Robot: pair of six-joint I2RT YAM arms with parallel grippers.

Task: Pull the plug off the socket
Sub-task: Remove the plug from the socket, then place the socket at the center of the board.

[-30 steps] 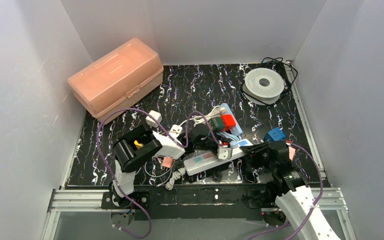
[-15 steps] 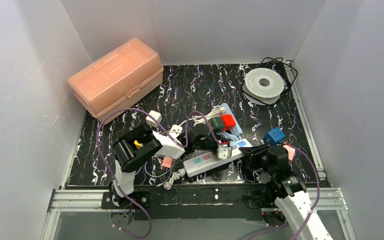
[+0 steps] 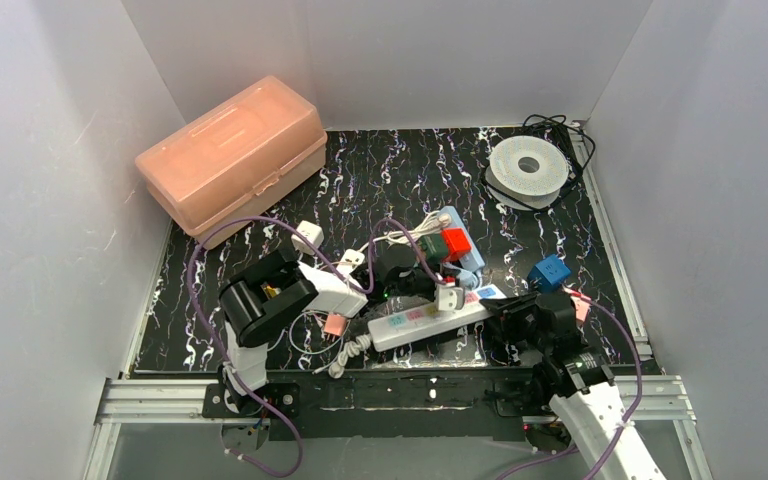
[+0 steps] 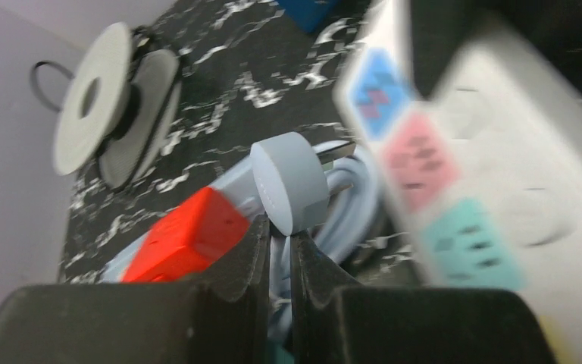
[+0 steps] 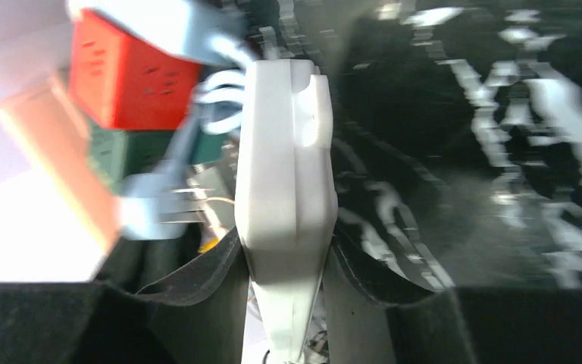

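Grey round plastic plug (image 4: 291, 180): sitting right at the left gripper's tips, showing a smooth disc-shaped body; bare metal prongs (image 5: 186, 203) pointing at the white strip's side, out of any socket, blurring too much for counting.
White plastic power strip (image 3: 428, 320): lying diagonally near the table's front edge, long and boxy, carrying coloured rectangular patches in a row, blue, pink and teal among them.
Left gripper (image 4: 279, 231): pressing its black fingers almost together, leaving only a sliver of gap; not showing whether the plug's lower rim is being pinched.
Right gripper (image 5: 284, 243): clamping the white strip's right end by its narrow sides.
Red plastic cube adapter (image 3: 455, 243): one, resting against a light blue power strip (image 3: 450, 217).
Blue plastic cube (image 3: 549, 271): one, standing alone near the right gripper.
Small white cube adapter (image 3: 307, 236): lying left of centre, with a second white adapter (image 3: 352, 260) just beside, making two.
Pink translucent plastic toolbox (image 3: 228, 155): one, rectangular with rounded lid, filling the rear left corner.
White flat round spool (image 3: 528, 168): one, lying rear right over a coiled black cable (image 3: 560, 125).
Black marble-patterned tabletop (image 3: 400, 170): showing white and purple veining.
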